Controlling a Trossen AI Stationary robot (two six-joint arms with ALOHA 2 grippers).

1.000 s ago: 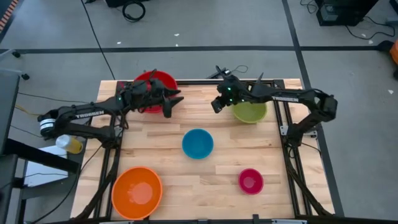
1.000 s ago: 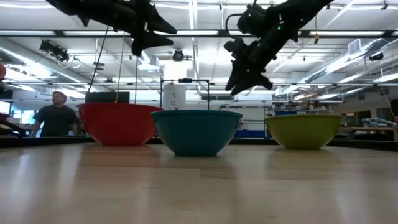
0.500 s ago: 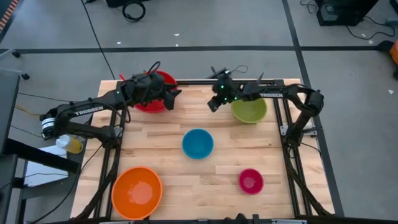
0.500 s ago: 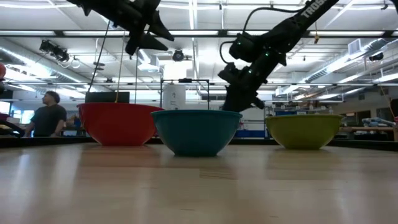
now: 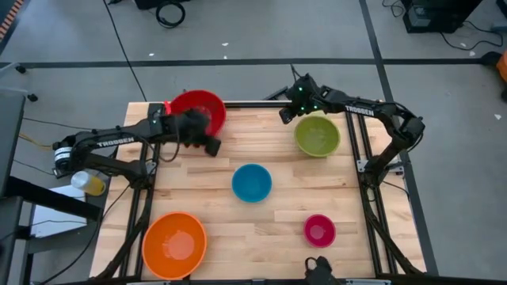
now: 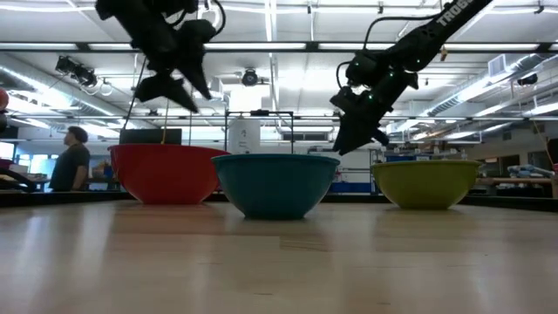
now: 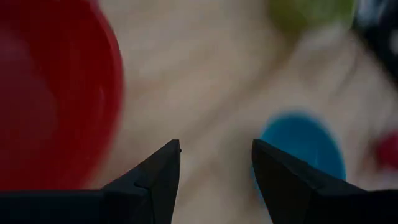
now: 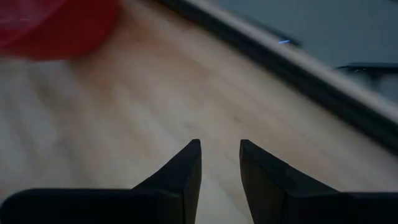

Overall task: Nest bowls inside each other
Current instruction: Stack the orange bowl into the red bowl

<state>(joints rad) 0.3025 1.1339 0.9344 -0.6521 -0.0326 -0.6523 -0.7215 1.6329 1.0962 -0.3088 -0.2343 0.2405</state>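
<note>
Five bowls stand apart on their bases on the wooden table. The red bowl (image 5: 198, 109) is at the far left and the olive green bowl (image 5: 318, 135) at the far right. The blue bowl (image 5: 252, 182) is in the middle, the orange bowl (image 5: 174, 244) near left and the pink bowl (image 5: 319, 229) near right. My left gripper (image 5: 211, 146) hovers open beside the red bowl's near right side (image 7: 56, 93), slanting down, with nothing between its fingers (image 7: 216, 149). My right gripper (image 5: 283, 117) hangs open above the bare table at the green bowl's far left (image 8: 221, 146).
A black frame rail (image 5: 253, 103) runs along the table's far edge, close behind both grippers. Bare wood lies between the red and green bowls. In the low view a person (image 6: 70, 161) stands in the room beyond the table.
My left gripper has tipped from nearly level to slanting down and has sunk a little toward the table's near edge beside the red bowl. My right gripper has swung toward the table's far edge, ending beside the green bowl's far left. No bowl has moved.
</note>
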